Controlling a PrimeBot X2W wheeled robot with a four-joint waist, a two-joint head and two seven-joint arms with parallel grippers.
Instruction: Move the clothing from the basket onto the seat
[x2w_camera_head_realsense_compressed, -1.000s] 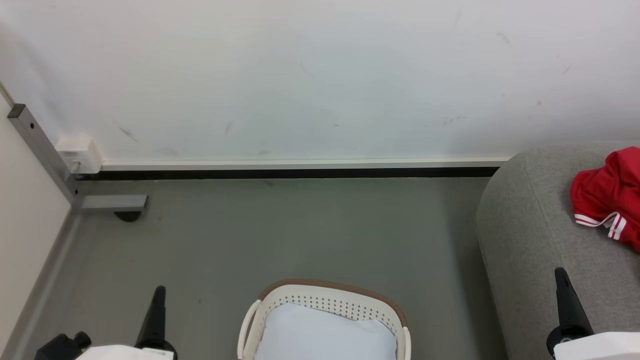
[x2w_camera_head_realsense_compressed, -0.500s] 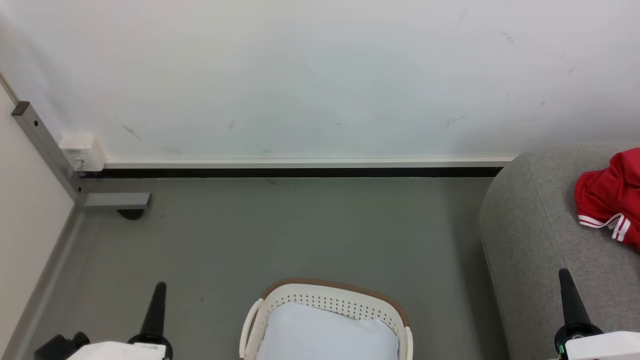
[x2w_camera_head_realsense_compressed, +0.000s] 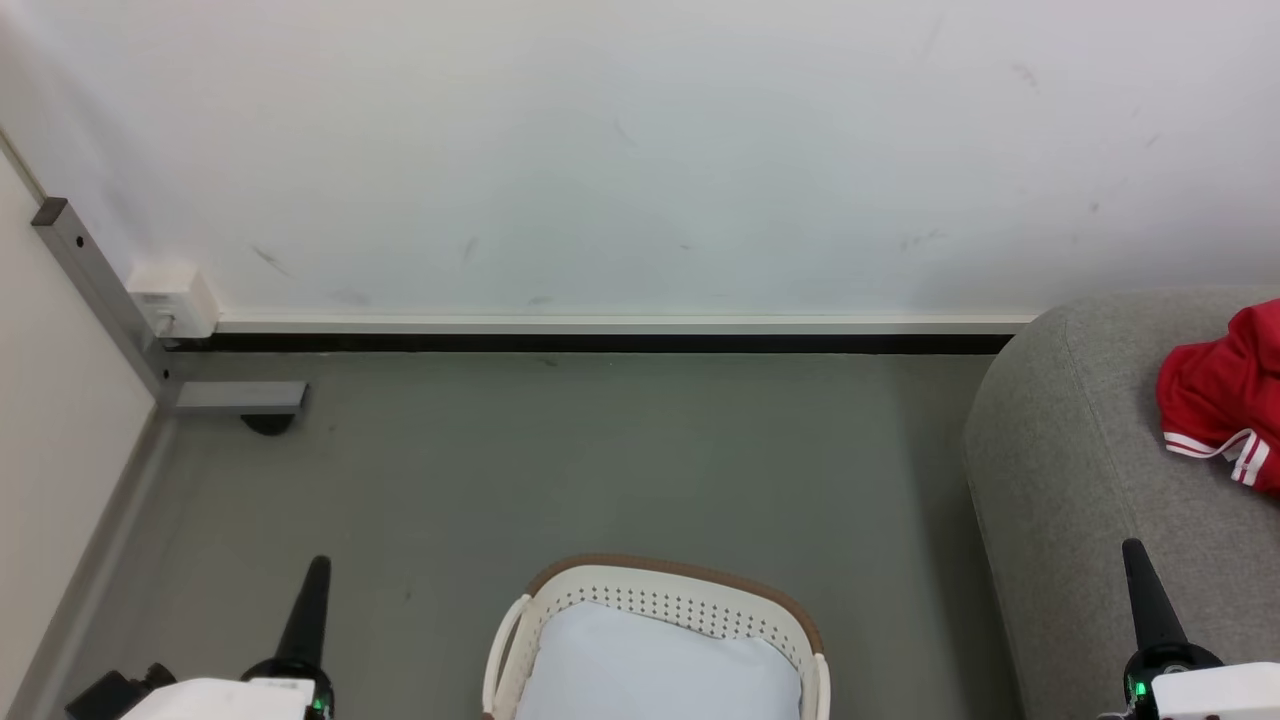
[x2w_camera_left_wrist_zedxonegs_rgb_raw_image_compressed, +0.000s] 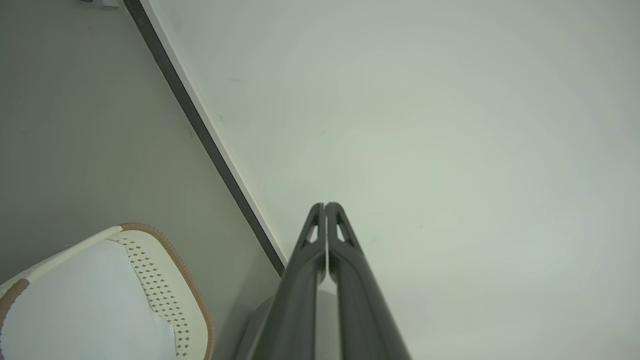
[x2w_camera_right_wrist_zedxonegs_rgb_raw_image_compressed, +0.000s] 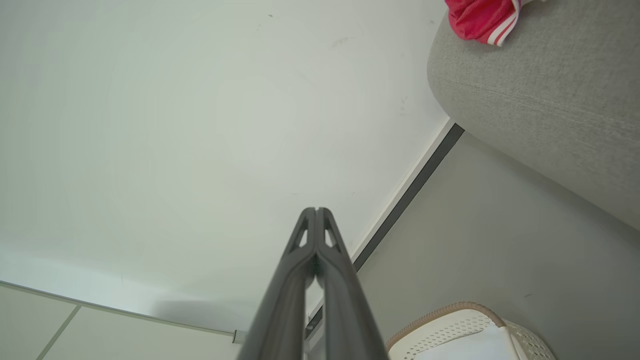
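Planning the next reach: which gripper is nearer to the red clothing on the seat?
Right. The right gripper hangs by the seat, near the red clothing; the left gripper is beyond the basket.

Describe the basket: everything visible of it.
The basket is cream-white plastic, its wall pierced by rows of small round holes, with a brown rim along the far edge and a pale handle at each side. It stands upright on the grey floor, apart from the seat. A pale pad lies inside it. The view's edge cuts off its near part.
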